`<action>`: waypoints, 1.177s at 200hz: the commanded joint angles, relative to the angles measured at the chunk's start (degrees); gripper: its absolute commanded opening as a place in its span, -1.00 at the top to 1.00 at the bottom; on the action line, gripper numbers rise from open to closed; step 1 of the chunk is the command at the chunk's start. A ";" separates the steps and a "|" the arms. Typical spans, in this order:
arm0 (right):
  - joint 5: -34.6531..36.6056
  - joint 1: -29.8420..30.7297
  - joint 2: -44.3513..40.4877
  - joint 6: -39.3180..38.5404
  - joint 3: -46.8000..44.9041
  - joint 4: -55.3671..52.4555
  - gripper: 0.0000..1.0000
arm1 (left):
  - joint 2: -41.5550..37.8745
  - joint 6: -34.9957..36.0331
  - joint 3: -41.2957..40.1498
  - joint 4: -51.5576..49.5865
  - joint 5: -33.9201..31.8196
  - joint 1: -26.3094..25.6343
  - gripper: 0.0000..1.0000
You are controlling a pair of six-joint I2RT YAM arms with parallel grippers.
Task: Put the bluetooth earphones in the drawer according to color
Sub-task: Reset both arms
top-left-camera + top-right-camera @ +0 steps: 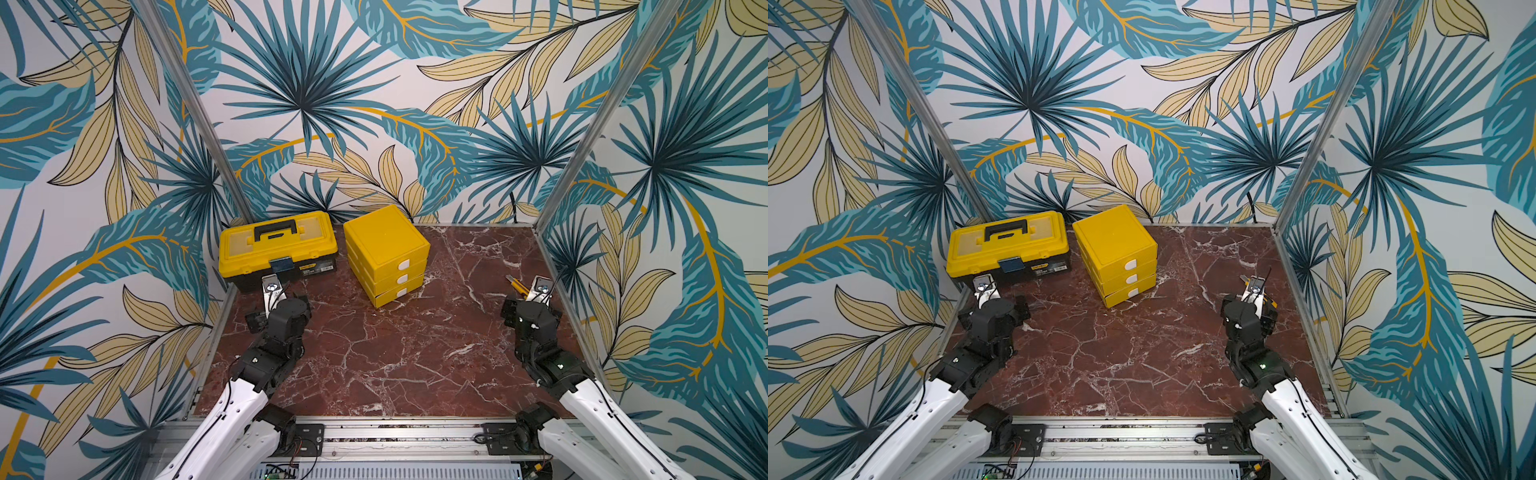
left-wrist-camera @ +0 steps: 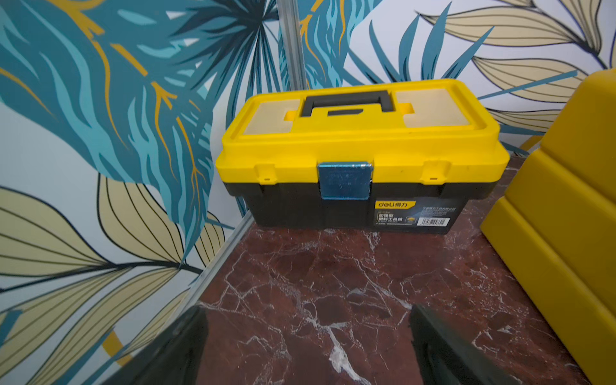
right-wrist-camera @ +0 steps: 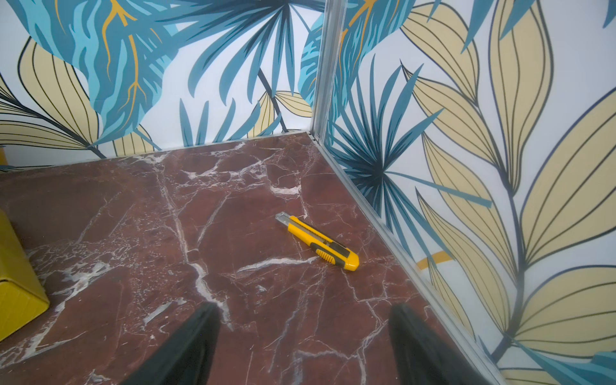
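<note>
Marble counter point(image 1: 415, 353) shows zero earphones, and the shut drawer chest point(image 1: 386, 249) sits ahead between the empty, wide-open left end effector point(image 2: 306, 336) and right end effector point(image 3: 305, 323), probably nearer the left.

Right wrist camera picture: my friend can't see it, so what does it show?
A yellow and black utility knife lies on a dark red marble table, near a wall of painted leaves. Two black jaws stand wide apart, holding nothing, and a corner of a yellow drawer chest peeks in.
</note>
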 commanded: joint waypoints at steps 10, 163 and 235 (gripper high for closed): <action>-3.04 -1.96 -0.17 -3.52 -6.24 13.72 -0.72 | -4.61 -1.70 -7.11 9.96 -2.79 0.43 -1.00; -14.38 -10.52 37.96 -8.44 -12.77 61.42 -0.83 | 19.72 14.88 -18.58 55.42 5.70 7.24 -1.00; -19.23 -11.68 45.04 -9.22 -13.51 69.27 -0.83 | 28.93 11.99 -17.87 63.53 12.62 12.59 -1.00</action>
